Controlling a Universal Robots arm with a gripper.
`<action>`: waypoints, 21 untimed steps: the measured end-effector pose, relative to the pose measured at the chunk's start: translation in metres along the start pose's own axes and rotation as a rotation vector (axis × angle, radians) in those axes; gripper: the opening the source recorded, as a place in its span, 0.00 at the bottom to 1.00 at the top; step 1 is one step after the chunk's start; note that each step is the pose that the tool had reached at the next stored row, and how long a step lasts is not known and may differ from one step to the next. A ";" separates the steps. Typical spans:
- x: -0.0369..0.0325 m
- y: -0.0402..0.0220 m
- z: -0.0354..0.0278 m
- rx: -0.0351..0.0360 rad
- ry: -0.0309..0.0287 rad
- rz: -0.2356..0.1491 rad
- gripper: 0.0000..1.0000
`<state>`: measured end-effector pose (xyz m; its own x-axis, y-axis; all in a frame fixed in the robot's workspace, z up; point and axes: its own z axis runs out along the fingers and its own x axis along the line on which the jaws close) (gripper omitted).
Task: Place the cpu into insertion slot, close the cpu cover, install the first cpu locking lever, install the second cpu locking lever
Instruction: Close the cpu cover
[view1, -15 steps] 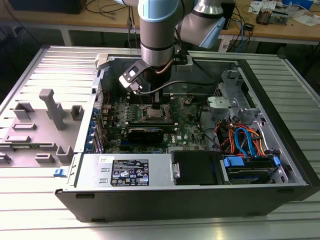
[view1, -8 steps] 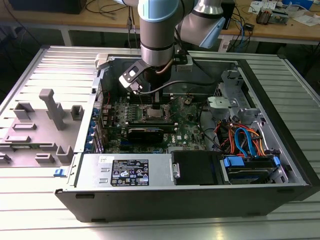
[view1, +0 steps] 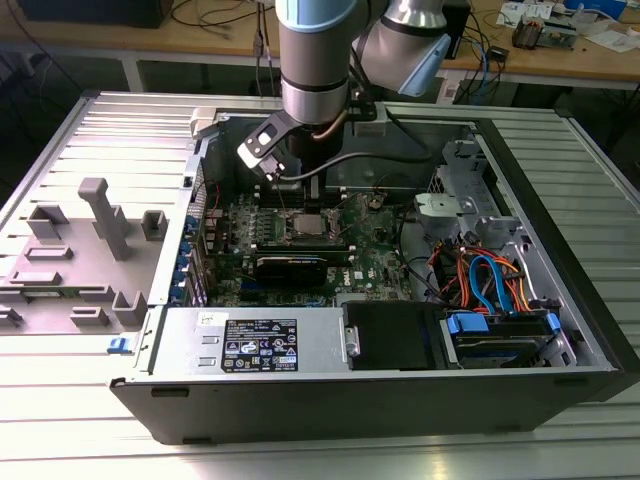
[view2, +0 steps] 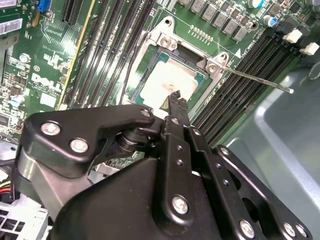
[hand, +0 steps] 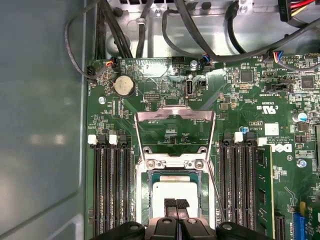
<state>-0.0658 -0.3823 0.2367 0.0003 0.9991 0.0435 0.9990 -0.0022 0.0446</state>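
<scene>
The gripper (hand: 176, 204) hangs low over the middle of the motherboard (view1: 385, 255). Its two black fingertips (hand: 170, 203) are pressed together with nothing between them. They point down at the cpu (hand: 175, 189), which lies flat in the insertion slot (hand: 172, 162) with its pale metal top facing up. In the second wrist view the tips (view2: 175, 97) sit right over one edge of the chip (view2: 170, 80); they may be touching it, but the angle does not settle that. The cpu cover (hand: 175, 116) is swung up on its hinge (green board shows through its square cut-out), so the chip is uncovered. A thin locking lever (view2: 255, 80) sticks out free from a corner of the slot, across the long black memory slots (hand: 112, 190) beside it. In the exterior view the arm (view1: 315, 70) reaches straight down into the open computer case (view1: 400, 385).
</scene>
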 end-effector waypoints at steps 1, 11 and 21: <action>0.0001 0.0000 -0.0009 0.0000 0.0000 0.000 0.11; 0.0006 0.0004 -0.0123 -0.0003 0.0001 0.000 0.11; 0.0010 0.0008 -0.0201 0.0043 -0.0030 -0.023 0.11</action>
<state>-0.0659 -0.3822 0.2568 -0.0223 0.9990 0.0395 0.9989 0.0206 0.0412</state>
